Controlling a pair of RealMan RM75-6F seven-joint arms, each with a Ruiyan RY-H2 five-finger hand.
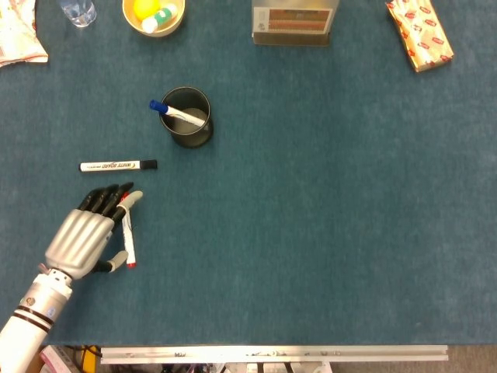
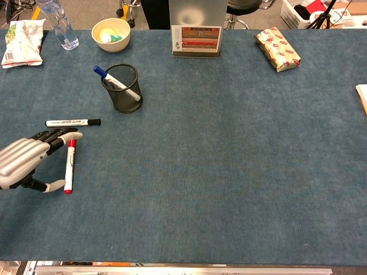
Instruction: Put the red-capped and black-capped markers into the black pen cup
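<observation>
**Head view: left hand positioned over the red-capped marker**

The left hand (image 1: 81, 239) is seen low over the blue table (image 1: 326, 202), palm down. Its fingers (image 1: 105, 200) are extended and spread, with the thumb apart near the marker's lower end; nothing is grasped. The red-capped marker (image 1: 128, 237) lies flat on the table, partly covered by the fingertips at its capped end. Whether the fingertips are touching the marker cannot be determined.

In the chest view, the red-capped marker (image 2: 69, 167) is shown just beside the left hand (image 2: 26, 160), between forefinger and thumb. The black-capped marker (image 2: 73, 122) lies flat near the fingertips, apart from them. The black pen cup (image 2: 123, 89) stands upright beyond both markers, and a blue-capped marker (image 2: 114, 82) is leaned inside it.

The right hand is not shown in either view.
</observation>
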